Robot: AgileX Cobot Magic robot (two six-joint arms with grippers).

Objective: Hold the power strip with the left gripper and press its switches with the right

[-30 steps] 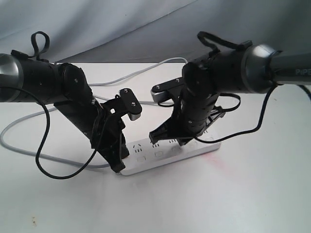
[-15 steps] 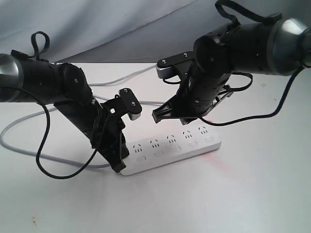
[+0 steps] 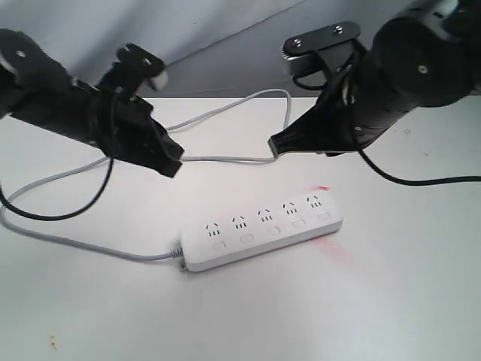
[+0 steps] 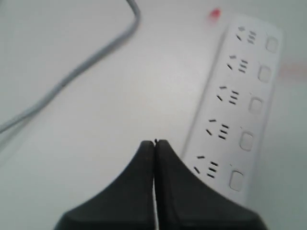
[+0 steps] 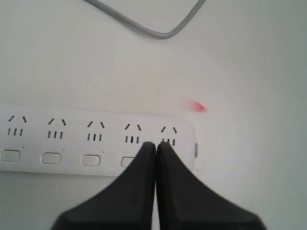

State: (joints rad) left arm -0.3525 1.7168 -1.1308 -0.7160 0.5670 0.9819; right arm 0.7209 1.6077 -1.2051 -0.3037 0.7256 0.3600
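Note:
The white power strip (image 3: 263,229) lies flat on the table with nothing touching it. Its five switches (image 3: 246,238) sit in a row below the outlets. My left gripper (image 3: 173,161) hangs shut and empty above and behind the strip's cord end. The left wrist view shows its fingertips (image 4: 155,143) closed together beside the power strip (image 4: 240,110) and its switches (image 4: 255,105). Raised over the table behind the strip's far end, my right gripper (image 3: 276,144) is also shut and empty. From the right wrist its tips (image 5: 156,144) appear over the power strip (image 5: 72,139), hiding part of the row of switches (image 5: 50,157).
The thin grey cord (image 3: 83,244) runs from the strip's left end and loops round the back of the table (image 3: 248,98). A small red light spot (image 3: 322,188) lies on the table by the strip's right end. A grey cloth backdrop stands behind.
Both arms have lifted away from the strip. The left gripper left the strip's cord end and went up and back-left. The right gripper rose up and to the right.

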